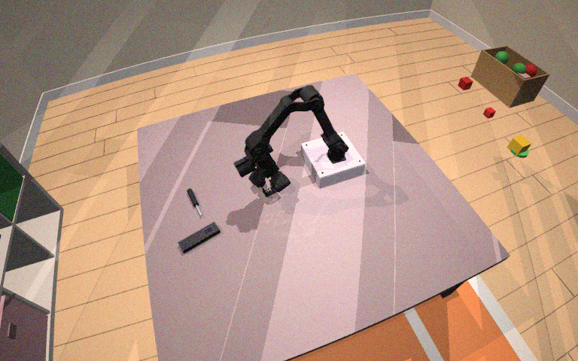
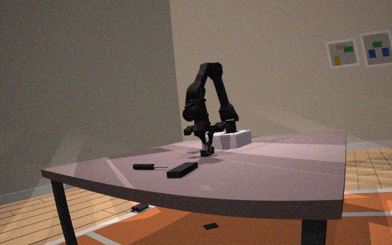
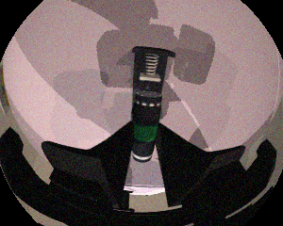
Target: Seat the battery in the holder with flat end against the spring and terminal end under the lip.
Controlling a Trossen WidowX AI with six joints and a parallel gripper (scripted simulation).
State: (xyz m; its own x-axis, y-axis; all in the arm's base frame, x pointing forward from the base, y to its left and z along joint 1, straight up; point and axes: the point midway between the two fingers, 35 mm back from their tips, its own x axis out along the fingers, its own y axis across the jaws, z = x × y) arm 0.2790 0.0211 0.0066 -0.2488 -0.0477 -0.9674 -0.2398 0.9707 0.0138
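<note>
Fingers clamped on the battery, I hold it at the holder, its darker, dotted end toward the coil spring; whether it lies fully seated, I cannot tell. Beneath is a dusty mauve worktop, crossed by pale bands of light, with my own shadow falling around the holder. To my right stands the white box that carries my arm. A screwdriver lies to the left, and nearer than it is a long dark block; both are apart from the holder, and neither stands between my fingers and it. Past the worktop, planked wooden floor spreads out, with an orange mat striped in white on the near side. A grey shelf unit stands at the left; at the far right an open brown box holds green and red balls, with two red cubes and a yellow block on the floor nearby. Two framed pictures hang on the wall to the right.
</note>
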